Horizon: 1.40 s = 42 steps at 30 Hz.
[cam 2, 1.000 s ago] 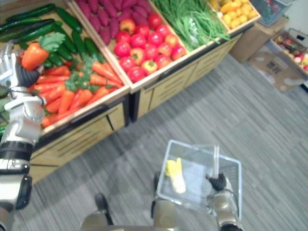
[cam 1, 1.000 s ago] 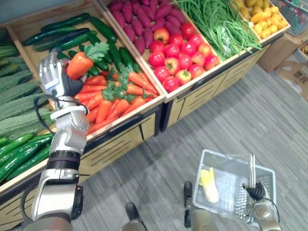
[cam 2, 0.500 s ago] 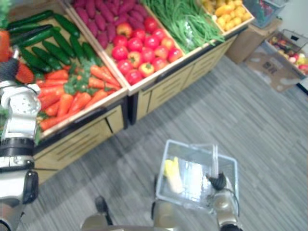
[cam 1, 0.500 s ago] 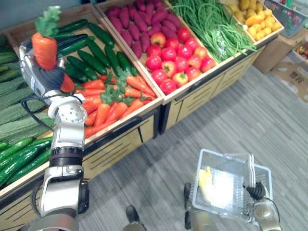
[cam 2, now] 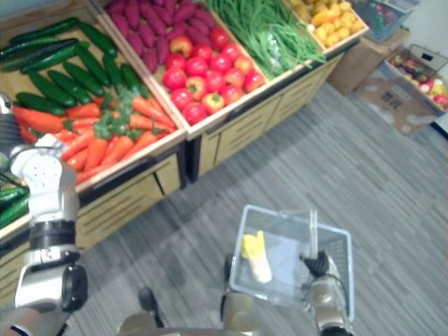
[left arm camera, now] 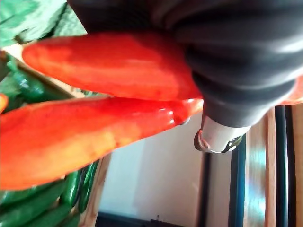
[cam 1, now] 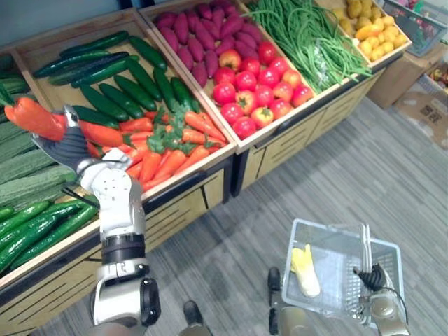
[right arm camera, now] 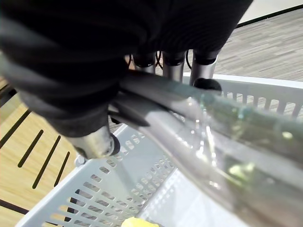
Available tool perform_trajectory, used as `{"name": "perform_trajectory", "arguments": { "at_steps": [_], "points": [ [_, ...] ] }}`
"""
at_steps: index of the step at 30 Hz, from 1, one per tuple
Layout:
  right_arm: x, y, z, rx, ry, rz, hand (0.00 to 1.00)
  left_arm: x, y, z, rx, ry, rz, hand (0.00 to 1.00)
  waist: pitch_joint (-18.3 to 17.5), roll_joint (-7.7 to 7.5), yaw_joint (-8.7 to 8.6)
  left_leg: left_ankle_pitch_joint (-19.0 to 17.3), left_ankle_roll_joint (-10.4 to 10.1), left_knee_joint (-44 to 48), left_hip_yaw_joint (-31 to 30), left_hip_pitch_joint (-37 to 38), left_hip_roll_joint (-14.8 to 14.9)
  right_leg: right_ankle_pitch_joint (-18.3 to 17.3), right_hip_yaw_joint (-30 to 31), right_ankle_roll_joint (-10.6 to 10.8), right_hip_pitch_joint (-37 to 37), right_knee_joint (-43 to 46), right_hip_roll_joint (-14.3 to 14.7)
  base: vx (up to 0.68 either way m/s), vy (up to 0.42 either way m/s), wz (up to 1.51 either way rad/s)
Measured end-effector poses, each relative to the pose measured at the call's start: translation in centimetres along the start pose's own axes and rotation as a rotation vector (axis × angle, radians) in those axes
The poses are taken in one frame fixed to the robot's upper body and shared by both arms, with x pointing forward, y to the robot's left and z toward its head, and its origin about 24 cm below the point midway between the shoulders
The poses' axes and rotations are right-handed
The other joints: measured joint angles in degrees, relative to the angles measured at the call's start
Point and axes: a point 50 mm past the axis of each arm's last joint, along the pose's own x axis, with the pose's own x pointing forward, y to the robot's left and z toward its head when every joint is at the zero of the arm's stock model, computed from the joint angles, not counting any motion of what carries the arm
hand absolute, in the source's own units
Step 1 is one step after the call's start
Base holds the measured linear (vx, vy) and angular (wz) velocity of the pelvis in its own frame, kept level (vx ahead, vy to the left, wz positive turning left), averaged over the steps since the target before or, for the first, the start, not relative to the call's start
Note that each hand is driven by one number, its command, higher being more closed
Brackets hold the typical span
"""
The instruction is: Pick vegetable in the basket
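A carrot (cam 1: pixel 33 117) is gripped in the left hand (cam 1: pixel 66 145), which is seen at 9 o'clock in the head views, raised above the display of produce. The carrot's orange body is pointed towards 10 o'clock from the hand, with its green top at the far end. In the left wrist view two orange lengths are seen against the hand's dark cover; whether both are held cannot be told.

The pile of carrots (cam 1: pixel 175 143) lies at 3 o'clock from the left hand, in a wooden bin shared with cucumbers (cam 1: pixel 133 73). At 12 o'clock a second bin is filled with red tomatoes (cam 1: pixel 255 94) and purple sweet potatoes (cam 1: pixel 203 31).

The basket (cam 1: pixel 329 226) is held at 5 o'clock, over the grey floor and well apart from the carrot. Its handle (right arm camera: pixel 199 106) is clasped by the curled fingers of the right hand (cam 1: pixel 373 278). A yellow vegetable (cam 1: pixel 305 269) lies inside the basket, on its 9 o'clock side.
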Motion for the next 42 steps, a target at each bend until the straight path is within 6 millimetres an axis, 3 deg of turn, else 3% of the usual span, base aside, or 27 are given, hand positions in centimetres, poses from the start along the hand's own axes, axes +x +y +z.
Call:
{"name": "perform_trajectory", "arguments": {
  "at_steps": [3, 9, 18, 23, 27, 31, 35, 38, 42],
  "points": [
    [-0.2, 0.2, -0.2, -0.011, 0.002, 0.013, 1.0, -1.6, 0.2, -0.9, -0.077, 0.062, -0.049, 1.0, -0.9, 0.0, 0.03, 0.0, 0.0, 0.0, -0.3, 0.0, 0.0, 0.0, -0.2, 0.0, 0.1, 0.0, -0.1, -0.01, 0.011, 0.02],
    [-0.4, 0.5, -0.4, -0.025, 0.007, 0.03, 1.0, -2.8, 0.1, -1.8, -0.097, 0.111, -0.118, 1.0, -2.3, 0.29, -0.01, 0.0, 0.0, 0.0, -0.9, 0.0, -0.1, 0.0, -0.7, 0.0, 0.4, 0.0, -0.2, -0.01, 0.005, 0.04],
    [0.6, -0.4, 0.7, -0.036, -0.011, 0.003, 1.0, -3.5, -0.6, -2.2, -0.122, 0.145, -0.182, 1.0, -3.1, 0.47, 0.03, 0.0, 0.1, 0.0, -1.3, 0.3, -0.6, 0.2, -0.9, 0.4, 0.9, -0.1, -0.8, 0.0, 0.002, 0.0],
    [1.5, -1.7, 1.9, -0.054, -0.048, -0.027, 1.0, -3.8, -1.0, -2.4, -0.115, 0.148, -0.207, 1.0, -3.7, 1.41, 0.03, 0.1, 0.1, 0.0, -1.6, 0.1, -0.6, 0.2, -1.1, 0.4, 0.9, -0.1, -0.9, 0.0, 0.0, 0.0],
    [1.6, -1.6, 2.3, -0.067, -0.064, -0.019, 1.0, -3.7, -1.1, -2.1, -0.075, 0.114, -0.222, 1.0, -3.9, 1.85, 0.04, 0.1, 0.2, 0.0, -2.1, -0.2, -0.6, 0.2, -1.4, 0.5, 0.9, -0.1, -0.9, -0.01, 0.007, 0.04],
    [1.6, -1.2, 2.7, -0.077, -0.084, -0.004, 1.0, -1.8, -0.8, -2.6, 0.187, 0.039, -0.22, 1.0, -3.9, 1.85, 0.1, 0.3, 0.3, 0.0, -2.4, -0.4, -0.7, 0.2, -1.6, 0.5, 0.9, -0.1, -1.0, -0.01, 0.005, 0.02],
    [1.9, -1.7, 3.4, -0.085, -0.122, -0.015, 1.0, 2.2, -0.3, -2.0, 0.677, -0.135, -0.221, 1.0, -3.9, 1.79, 0.12, 0.7, 0.4, 0.0, -2.4, -1.8, -0.8, 0.4, -1.5, 0.7, -0.7, 0.1, -1.1, -0.01, 0.002, 0.0],
    [2.2, -2.2, 4.0, -0.086, -0.157, -0.026, 1.0, 3.5, -0.2, -1.3, 0.855, -0.224, -0.204, 1.0, -3.9, 1.79, 0.11, 0.8, 0.5, 0.0, -2.3, -2.0, -0.9, 0.5, -1.4, 0.7, -0.9, 0.1, -1.1, 0.0, 0.0, 0.0],
    [2.2, -2.4, 4.3, -0.088, -0.176, -0.032, 1.0, 3.8, -0.3, -1.3, 0.899, -0.239, -0.204, 1.0, -3.8, 1.67, 0.1, 0.8, 0.5, 0.0, -2.2, -2.0, -0.9, 0.5, -1.3, 0.7, -0.9, -0.1, -1.1, 0.01, 0.014, -0.01]
  ]
}}
